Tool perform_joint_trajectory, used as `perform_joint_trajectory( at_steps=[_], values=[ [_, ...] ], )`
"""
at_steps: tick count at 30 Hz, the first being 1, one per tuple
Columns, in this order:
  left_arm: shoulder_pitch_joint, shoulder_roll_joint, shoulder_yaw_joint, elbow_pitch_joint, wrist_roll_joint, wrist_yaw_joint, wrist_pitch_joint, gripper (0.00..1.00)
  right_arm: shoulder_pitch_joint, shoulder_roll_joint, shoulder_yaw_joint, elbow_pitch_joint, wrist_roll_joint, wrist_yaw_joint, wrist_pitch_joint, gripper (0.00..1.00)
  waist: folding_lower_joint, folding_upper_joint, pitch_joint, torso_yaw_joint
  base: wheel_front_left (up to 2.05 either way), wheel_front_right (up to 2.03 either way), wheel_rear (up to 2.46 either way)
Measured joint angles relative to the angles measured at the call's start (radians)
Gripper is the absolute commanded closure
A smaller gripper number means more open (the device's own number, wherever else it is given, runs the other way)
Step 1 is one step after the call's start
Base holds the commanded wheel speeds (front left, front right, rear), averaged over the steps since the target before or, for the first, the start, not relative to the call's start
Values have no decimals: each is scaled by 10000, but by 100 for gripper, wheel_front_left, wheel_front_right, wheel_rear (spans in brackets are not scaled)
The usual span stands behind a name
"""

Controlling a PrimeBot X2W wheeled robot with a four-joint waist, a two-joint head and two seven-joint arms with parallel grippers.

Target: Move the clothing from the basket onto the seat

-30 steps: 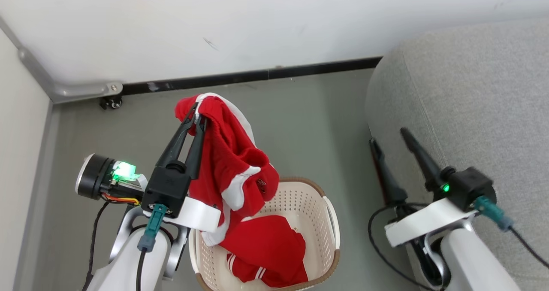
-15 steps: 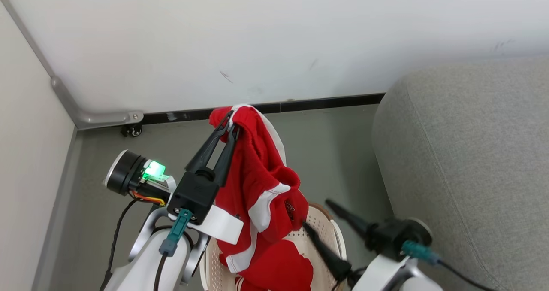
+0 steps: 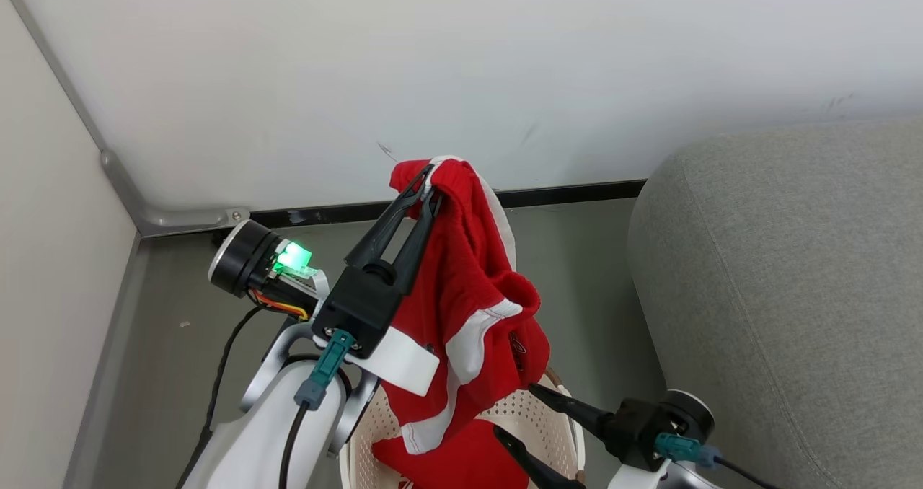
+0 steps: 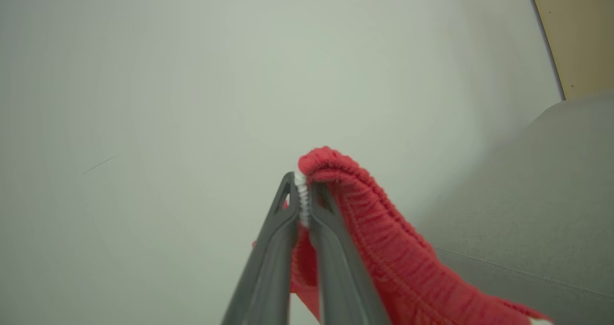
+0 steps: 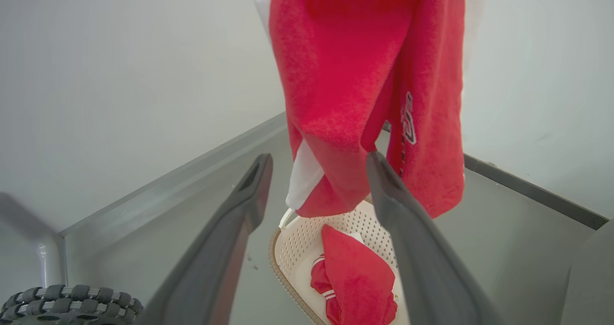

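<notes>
My left gripper (image 3: 431, 182) is shut on the ribbed waistband of a red garment (image 3: 469, 294) with white trim, held up high so it hangs over the basket (image 3: 533, 413). In the left wrist view the left gripper (image 4: 301, 183) pinches the red waistband (image 4: 364, 210). A second red garment (image 5: 357, 272) lies inside the cream perforated basket (image 5: 300, 238). My right gripper (image 3: 520, 411) stands open at the lower right, pointing left toward the hanging garment (image 5: 364, 90); nothing is between the right gripper's (image 5: 316, 164) fingers. The grey seat (image 3: 786, 294) fills the right side.
A white wall (image 3: 461, 71) with a dark baseboard (image 3: 577, 192) runs behind the basket. A metal corner bracket (image 3: 166, 218) sits at the left wall. Grey floor (image 3: 180, 309) lies between wall, basket and seat. A tyre tread (image 5: 67, 306) shows at the lower left of the right wrist view.
The head camera has tilted up. My left gripper has lifted the red garment higher out of the basket. My right gripper has swung from beside the seat to point left at the hanging garment.
</notes>
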Motion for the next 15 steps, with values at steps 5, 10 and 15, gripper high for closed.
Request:
perform_joint_trajectory(
  at_steps=[5, 10, 15],
  values=[
    [-174, -153, -138, -4, 2, -96, 192, 100, -356, -142, 182, -94, 79, 0, -6, 0, 0, 0, -6, 11, 0, 0, 0],
    [-354, -234, -253, -31, 2, -207, 374, 100, -562, -232, 242, -84, 163, 0, -88, 0, 0, 0, 2, 52, 0, 0, 0],
    [-519, -391, -380, -50, 0, -276, 577, 100, -751, -209, 280, 123, 309, 0, -197, 0, 0, 0, 20, 119, 0, 0, 0]
  ],
)
